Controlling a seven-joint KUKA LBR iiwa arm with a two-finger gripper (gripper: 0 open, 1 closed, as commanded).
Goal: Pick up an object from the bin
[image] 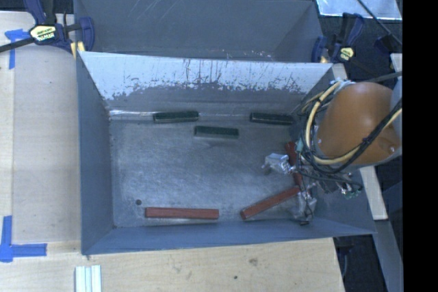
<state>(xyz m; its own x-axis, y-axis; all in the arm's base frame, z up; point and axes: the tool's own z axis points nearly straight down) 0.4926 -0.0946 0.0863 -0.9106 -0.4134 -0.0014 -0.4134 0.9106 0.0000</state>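
Reddish-brown bar (268, 204), slanted, lies close to the near wall of the bin (96, 167) towards its right corner, its right end at the pincer (304, 210), which hangs low there, hemmed by the near and right walls; whether the pincer is open or closed I cannot tell. Left of it a second reddish-brown bar (181, 213) lies along the same wall, with open, scuffed grey floor between and behind them; farther back a middle dark green bar (216, 132) lies alone, and a left dark green bar (176, 117) and right dark green bar (271, 119) lie at the far wall's foot.
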